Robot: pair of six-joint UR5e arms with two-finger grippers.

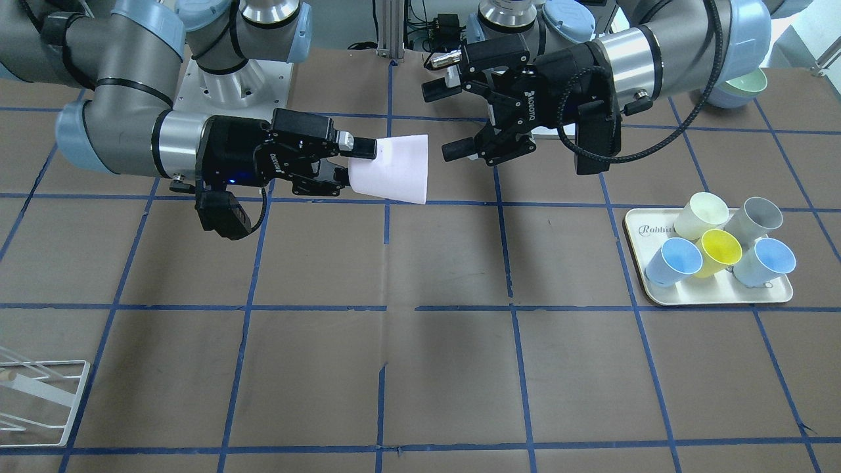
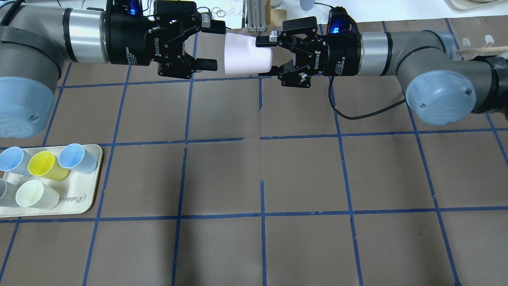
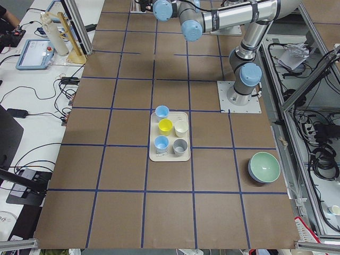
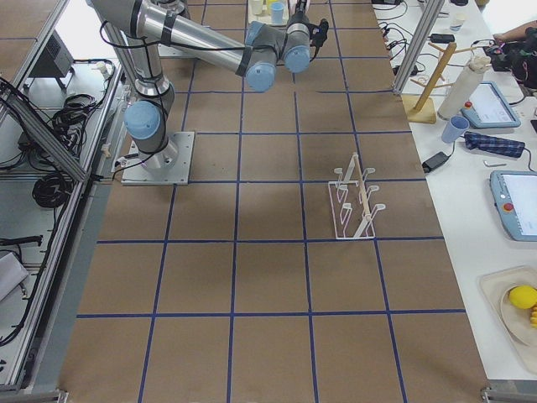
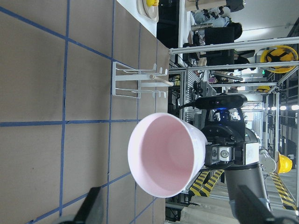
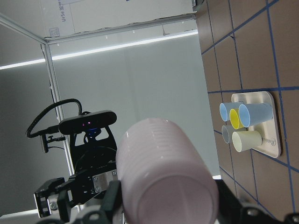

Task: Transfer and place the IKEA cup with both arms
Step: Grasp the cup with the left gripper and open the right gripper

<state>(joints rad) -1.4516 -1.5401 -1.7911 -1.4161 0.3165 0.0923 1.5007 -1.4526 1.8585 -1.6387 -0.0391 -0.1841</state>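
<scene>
The pale pink IKEA cup (image 2: 246, 55) is held sideways above the table at the far middle. My right gripper (image 2: 264, 57) is shut on its narrow base, as the front view shows too (image 1: 355, 164). The cup (image 1: 397, 167) points its wide mouth at my left gripper (image 2: 214, 45), which is open and empty just off the rim, not touching it. In the front view the left gripper (image 1: 445, 118) is on the right. The left wrist view looks into the cup's mouth (image 5: 163, 161). The right wrist view shows the cup's base (image 6: 163, 177).
A cream tray (image 2: 85, 198) with several pastel cups sits at the near left of the overhead view; it also shows in the front view (image 1: 716, 299). A white wire rack (image 1: 39, 394) stands on the right arm's side. A green bowl (image 3: 264, 167) sits near the left arm's base.
</scene>
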